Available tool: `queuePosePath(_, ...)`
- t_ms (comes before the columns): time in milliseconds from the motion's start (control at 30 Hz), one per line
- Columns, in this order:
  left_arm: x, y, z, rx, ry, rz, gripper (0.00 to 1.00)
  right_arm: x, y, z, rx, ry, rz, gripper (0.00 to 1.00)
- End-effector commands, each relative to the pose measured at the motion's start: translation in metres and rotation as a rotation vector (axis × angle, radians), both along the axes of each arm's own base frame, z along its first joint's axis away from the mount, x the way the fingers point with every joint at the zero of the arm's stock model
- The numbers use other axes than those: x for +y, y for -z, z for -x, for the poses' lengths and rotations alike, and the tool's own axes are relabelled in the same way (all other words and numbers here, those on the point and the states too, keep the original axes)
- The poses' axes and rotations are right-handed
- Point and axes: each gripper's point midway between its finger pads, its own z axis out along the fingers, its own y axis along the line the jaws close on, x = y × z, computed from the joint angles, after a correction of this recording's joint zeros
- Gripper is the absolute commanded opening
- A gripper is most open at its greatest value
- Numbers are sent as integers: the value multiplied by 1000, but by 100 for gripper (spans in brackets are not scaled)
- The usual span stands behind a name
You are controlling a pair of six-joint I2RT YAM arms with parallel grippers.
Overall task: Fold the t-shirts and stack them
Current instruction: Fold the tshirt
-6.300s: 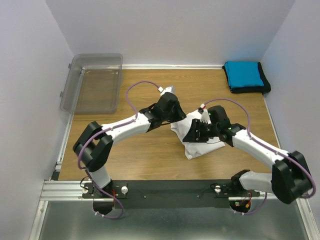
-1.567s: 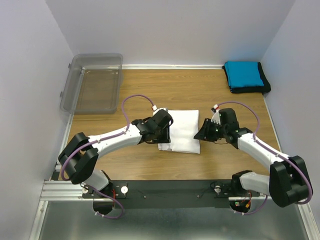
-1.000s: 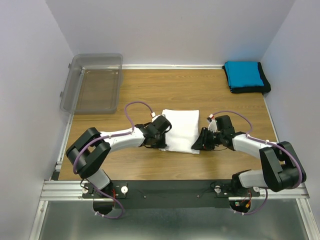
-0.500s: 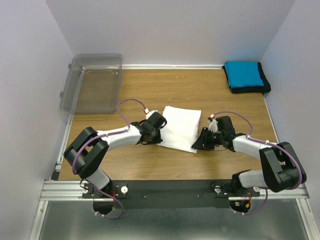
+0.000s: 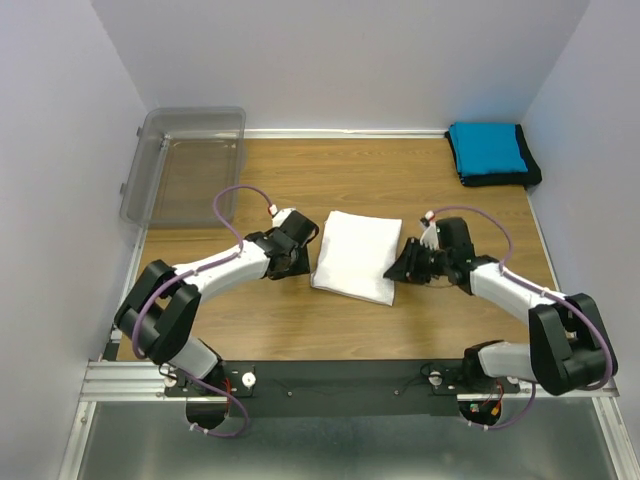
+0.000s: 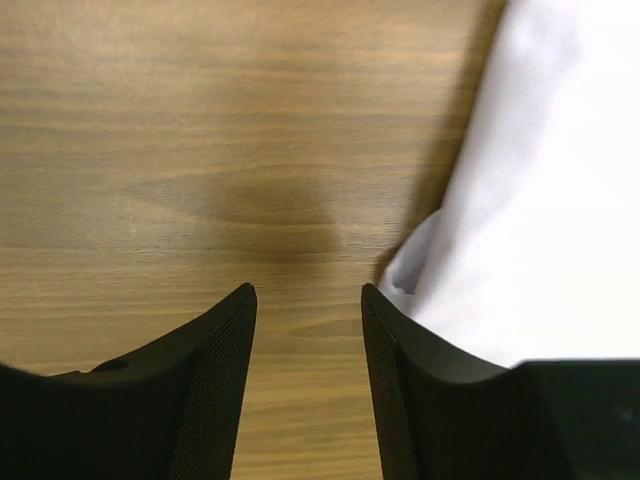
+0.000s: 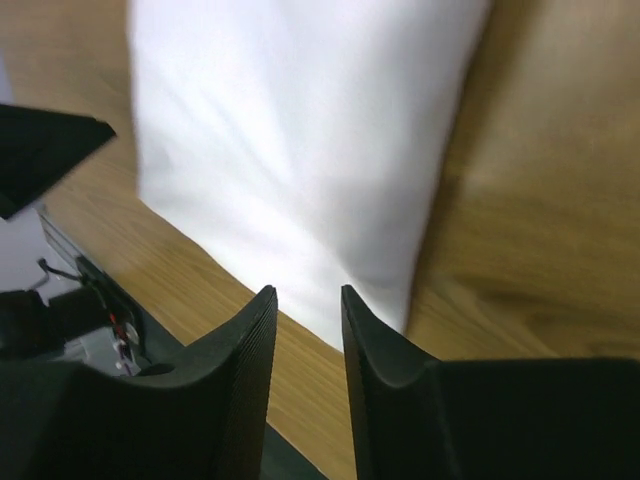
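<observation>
A folded white t-shirt (image 5: 355, 257) lies flat in the middle of the wooden table. My left gripper (image 5: 298, 262) sits just left of its left edge, open, with only bare wood between the fingers; in the left wrist view the gripper (image 6: 308, 292) has the shirt (image 6: 540, 200) off to its right. At the shirt's right near corner my right gripper (image 5: 398, 272) hovers with its jaws a narrow gap apart and nothing in them. In the right wrist view this gripper (image 7: 307, 292) points over the shirt's (image 7: 300, 130) near edge. A folded blue t-shirt (image 5: 487, 148) rests on a black one (image 5: 532, 172) at the back right.
A clear plastic bin (image 5: 185, 165) stands at the back left corner. White walls close the table on three sides. The black rail (image 5: 330, 385) with both arm bases runs along the near edge.
My left gripper has opened, let go of the shirt's left edge and drawn back to the left. The white shirt has turned slightly. My right gripper has backed off a little to the right.
</observation>
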Motion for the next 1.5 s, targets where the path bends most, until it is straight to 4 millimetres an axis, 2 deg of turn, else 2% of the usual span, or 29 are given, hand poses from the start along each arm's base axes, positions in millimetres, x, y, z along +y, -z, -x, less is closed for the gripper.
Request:
queuePosePath(0,-20,-56,-20,-126,-9,113,55,2,-54,-57,-155,55,-14,41)
queuePosePath(100,-45,-79,-18,-152,25,224,54,3,-78,-90,-222,68,-16,42)
queuePosePath(133,-54,-82,-14,-145,49,258,54,2,-69,-98,-197,70,-5,42)
queuePosePath(233,-74,-81,-10,-117,89,339,48,0,-77,-131,-229,82,1,42)
queuePosePath(267,-78,-75,-9,-106,101,354,44,-3,-65,-140,-204,83,8,42)
queuePosePath(333,-84,-58,-4,-60,123,353,40,-5,-57,-152,-191,86,7,42)
queuePosePath(367,-85,-49,1,-30,146,354,36,-5,-45,-161,-169,84,4,42)
queuePosePath(433,-83,-28,3,3,149,316,31,-10,-35,-171,-150,87,1,42)
queuePosePath(500,-76,-6,4,38,148,261,26,-15,-14,-176,-105,94,7,42)
queuePosePath(567,-68,8,1,57,143,230,25,-19,0,-175,-68,107,15,42)
queuePosePath(600,-64,19,1,76,153,200,25,-23,13,-169,-27,123,19,42)
queuePosePath(667,-52,28,-8,69,135,150,25,-30,23,-162,4,146,36,42)
queuePosePath(700,-42,31,-15,71,117,130,25,-32,33,-150,34,152,47,42)
queuePosePath(767,-25,41,-25,68,114,62,25,-34,31,-139,42,162,50,42)
queuePosePath(867,7,51,-59,66,87,-71,25,-41,39,-109,102,214,62,42)
queuePosePath(900,12,51,-69,61,85,-100,25,-42,41,-101,116,226,65,42)
queuePosePath(933,17,50,-78,53,88,-128,25,-45,49,-84,154,237,70,41)
queuePosePath(967,15,39,-98,14,109,-145,28,-44,42,-80,139,243,62,41)
queuePosePath(1000,21,43,-107,17,103,-179,30,-43,39,-75,139,246,51,41)
queuePosePath(1033,19,38,-117,4,111,-183,32,-43,36,-71,135,242,42,41)
queuePosePath(1067,11,21,-137,-43,124,-172,39,-41,24,-68,101,231,22,41)
queuePosePath(1133,-1,5,-149,-74,148,-143,45,-37,7,-69,50,212,-5,41)
queuePosePath(1200,-13,-25,-163,-144,152,-88,51,-25,-26,-73,-26,167,-85,42)
queuePosePath(1267,-19,-40,-165,-172,153,-50,61,-11,-53,-77,-96,108,-173,42)
queuePosePath(1300,-21,-57,-166,-207,144,-19,64,0,-68,-77,-117,82,-213,42)
queuePosePath(1367,-20,-65,-159,-219,134,2,70,19,-87,-77,-155,12,-273,43)
queuePosePath(1400,-19,-72,-158,-237,126,15,71,38,-90,-69,-151,-47,-290,43)
queuePosePath(1433,-17,-89,-154,-274,118,32,72,50,-94,-72,-153,-78,-299,44)
queuePosePath(1467,-12,-87,-147,-267,101,34,73,62,-95,-72,-166,-112,-309,44)
